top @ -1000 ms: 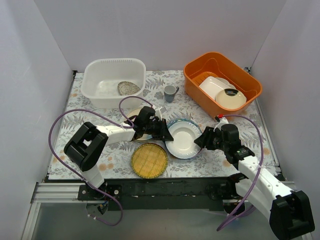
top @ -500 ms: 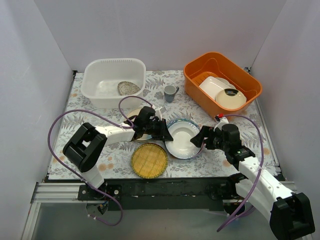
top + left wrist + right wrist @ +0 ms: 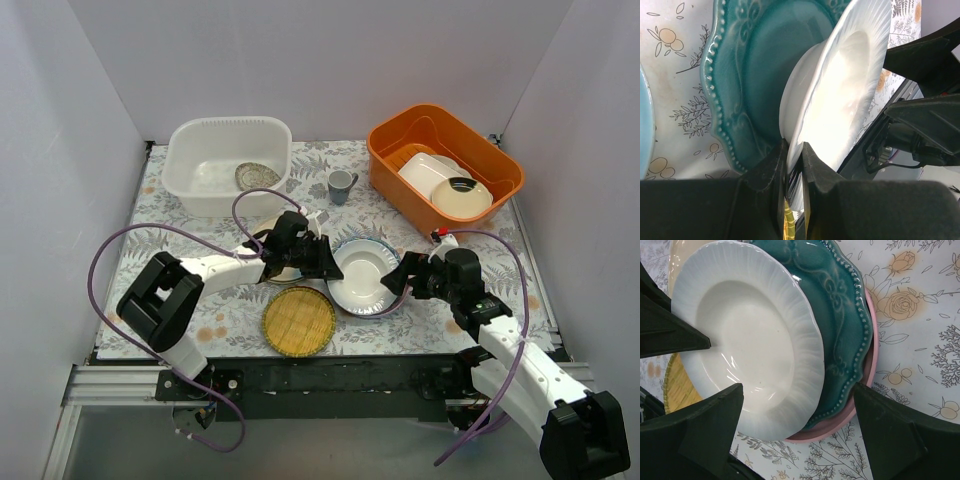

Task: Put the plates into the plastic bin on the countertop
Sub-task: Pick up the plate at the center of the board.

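Observation:
My left gripper (image 3: 325,262) is shut on the near rim of a white ribbed plate (image 3: 362,275), and holds it tilted up off a teal plate (image 3: 755,75). In the left wrist view the rim of the white plate (image 3: 840,95) is pinched between my left gripper's (image 3: 794,155) fingers. The teal plate (image 3: 840,305) lies on a pink plate (image 3: 867,390). My right gripper (image 3: 395,280) is open just right of this stack, its jaws spread around the white plate's (image 3: 745,335) lower edge without touching. The plastic bin (image 3: 228,124) stands at the back left with one patterned plate (image 3: 257,177) inside.
A yellow woven plate (image 3: 298,320) lies on the countertop (image 3: 230,300) near the front. A cream plate (image 3: 278,250) sits under my left arm. The grey cup (image 3: 341,185) stands mid-back. At the back right, the orange bin (image 3: 400,190) holds a white dish and a plate.
My right gripper has opened wide. The left gripper has tipped the white plate up slightly more.

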